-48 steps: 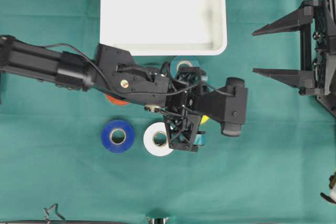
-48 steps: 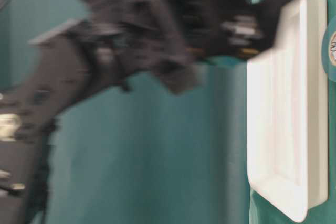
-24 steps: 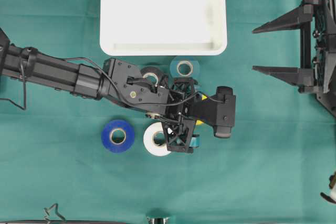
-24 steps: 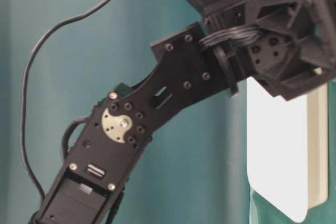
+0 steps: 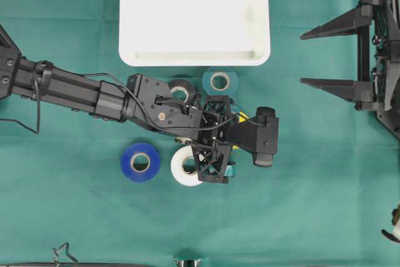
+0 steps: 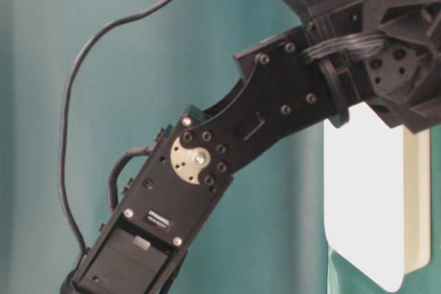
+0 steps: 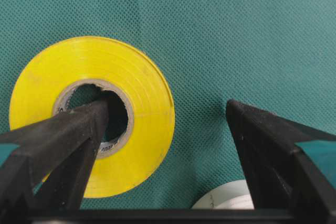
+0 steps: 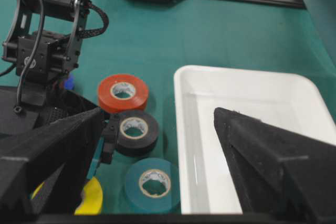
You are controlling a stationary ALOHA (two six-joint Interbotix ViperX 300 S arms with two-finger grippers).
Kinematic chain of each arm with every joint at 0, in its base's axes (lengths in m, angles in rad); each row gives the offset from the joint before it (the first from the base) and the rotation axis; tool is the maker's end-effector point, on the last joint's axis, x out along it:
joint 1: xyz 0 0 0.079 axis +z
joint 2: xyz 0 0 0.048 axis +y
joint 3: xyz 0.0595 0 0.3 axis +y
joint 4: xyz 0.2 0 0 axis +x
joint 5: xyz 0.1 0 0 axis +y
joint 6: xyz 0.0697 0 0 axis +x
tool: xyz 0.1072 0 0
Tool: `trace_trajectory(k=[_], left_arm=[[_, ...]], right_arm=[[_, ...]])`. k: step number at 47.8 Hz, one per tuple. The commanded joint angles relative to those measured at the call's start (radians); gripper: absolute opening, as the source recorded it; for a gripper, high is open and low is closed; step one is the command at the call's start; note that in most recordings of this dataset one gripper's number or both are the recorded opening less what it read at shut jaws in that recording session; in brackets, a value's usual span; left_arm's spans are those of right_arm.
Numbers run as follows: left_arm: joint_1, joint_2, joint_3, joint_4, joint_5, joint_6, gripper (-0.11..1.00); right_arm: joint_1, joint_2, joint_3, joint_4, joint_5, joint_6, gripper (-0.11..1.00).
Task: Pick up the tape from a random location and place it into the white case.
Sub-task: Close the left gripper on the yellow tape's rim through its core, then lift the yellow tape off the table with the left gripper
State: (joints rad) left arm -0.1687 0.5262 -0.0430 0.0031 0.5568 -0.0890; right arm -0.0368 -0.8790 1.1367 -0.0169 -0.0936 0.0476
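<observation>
Your left gripper [image 7: 168,129] is down among the rolls with its fingers spread wide, and the yellow tape roll [image 7: 136,129] is the one it straddles: in the left wrist view one finger [image 7: 63,135] points into the cardboard core [image 7: 113,121] of the roll, while the other finger [image 7: 268,140] stands over bare green cloth [image 7: 236,24] well clear of the roll's outer edge. Nothing is pinched yet, and you cannot tell from these views whether the inner fingertip already rests on the core wall. To do this step well, sink until both tips are at cloth level, then close so the roll's wall is caught between the finger inside the core and the one outside; close slowly, since the roll will likely slide toward the outer finger before it is trapped. Watch the white tape roll [image 7: 226,199] lying just below the open gap, and keep it out of the bite. The white case [image 5: 194,17] lies beyond the teal roll [image 5: 219,80] and the black roll [image 5: 180,90], so lift well clear of them before carrying across. Your right gripper [image 8: 157,145] waits apart from the work, fingers fully spread and holding nothing
</observation>
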Motion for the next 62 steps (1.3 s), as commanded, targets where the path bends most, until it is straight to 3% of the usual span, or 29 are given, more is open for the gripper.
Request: trace_trajectory(k=[1, 12, 15, 24, 26, 49, 62], left_arm=[[0.002, -0.02, -0.009, 0.0, -0.006, 0.0, 0.98], [0.002, -0.02, -0.015, 0.0, -0.008, -0.002, 0.91], [0.002, -0.018, -0.02, 0.0, -0.014, -0.002, 0.8], [0.002, -0.02, -0.017, 0.0, -0.058, 0.005, 0.29], [0.003, -0.02, -0.015, 0.0, -0.058, 0.005, 0.23], [0.002, -0.023, -0.012, 0.0, -0.052, 0.003, 0.24], [0.003, -0.086, -0.018, 0.0, 0.032, 0.006, 0.24]], right_arm=[[-0.002, 0.005, -0.026, -0.003, -0.003, 0.0, 0.91], [-0.002, 0.005, -0.026, -0.005, -0.003, 0.0, 0.91], [-0.002, 0.005, -0.026, -0.005, -0.003, 0.0, 0.91], [-0.002, 0.005, -0.028, -0.005, 0.006, 0.0, 0.91], [-0.002, 0.005, -0.026, -0.005, 0.006, 0.0, 0.91], [-0.002, 0.005, -0.028, -0.006, 0.006, 0.0, 0.91], [-0.002, 0.005, -0.031, -0.006, 0.008, 0.0, 0.91]])
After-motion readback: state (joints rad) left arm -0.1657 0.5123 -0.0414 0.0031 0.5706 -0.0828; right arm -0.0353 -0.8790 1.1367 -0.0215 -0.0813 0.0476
